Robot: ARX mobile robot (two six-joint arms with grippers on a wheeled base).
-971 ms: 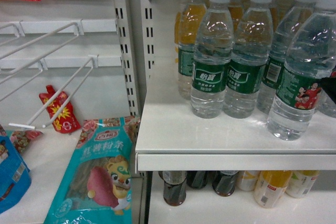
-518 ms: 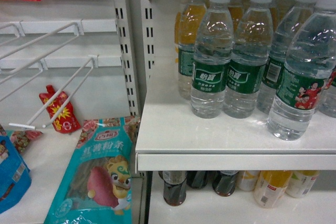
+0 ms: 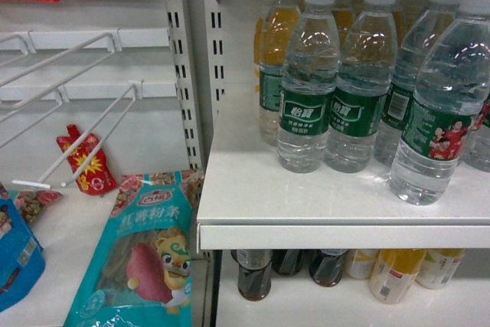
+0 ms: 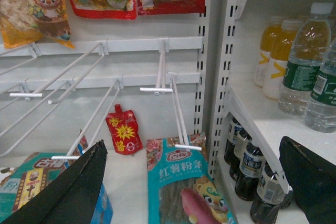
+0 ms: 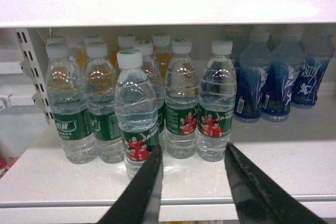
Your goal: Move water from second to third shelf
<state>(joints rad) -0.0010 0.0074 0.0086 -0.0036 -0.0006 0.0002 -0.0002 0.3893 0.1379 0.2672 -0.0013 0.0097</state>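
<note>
The right gripper (image 5: 191,182) hangs with its dark, tapered fingers apart, empty, just before the water (image 5: 136,121), a clear ribbed bottle standing foremost on the white shelf (image 5: 262,169). Green-labelled bottles (image 5: 181,100) crowd behind it, blue-labelled bottles (image 5: 273,80) farther right. The left gripper (image 4: 194,182) is spread wide beside wire hooks (image 4: 163,72) and snack bags (image 4: 186,184).

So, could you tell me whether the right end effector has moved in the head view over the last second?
Yes. It showed dark beside the front water bottle at the right edge, then withdrew rightward out of frame.
</note>
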